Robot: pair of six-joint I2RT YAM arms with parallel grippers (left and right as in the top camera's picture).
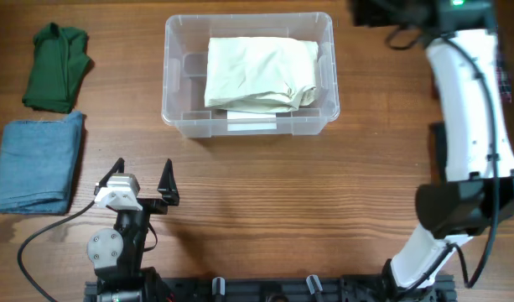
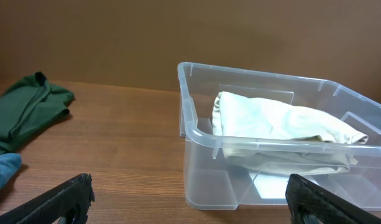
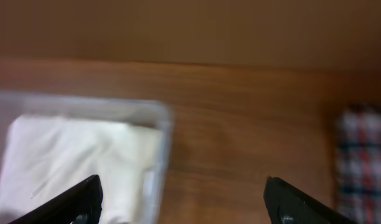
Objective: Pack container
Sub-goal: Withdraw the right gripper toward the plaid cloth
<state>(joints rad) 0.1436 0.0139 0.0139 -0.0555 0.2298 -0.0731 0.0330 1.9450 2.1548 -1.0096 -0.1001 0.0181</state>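
From overhead, we see the container (image 1: 183,84) at the surface's (image 1: 324,193) far middle, a cream cloth (image 1: 258,74) inside, and the left fingers (image 1: 168,183) spread apart near the front edge. The left wrist view faces the container between those parted fingers; the right wrist view shows the right fingers (image 3: 78,202) apart too.

Ahead of the black-fingered left gripper (image 1: 142,170), the container (image 1: 179,33) is clear and colourless, the cloth (image 1: 257,71) in it pale cream. Left of that gripper lie a dark green garment (image 1: 57,67) and a faded blue garment (image 1: 38,164). Right of the right gripper (image 3: 190,202) shows a red-and-white checked fabric (image 3: 363,155). The table (image 1: 324,184) is brown wood-grain.
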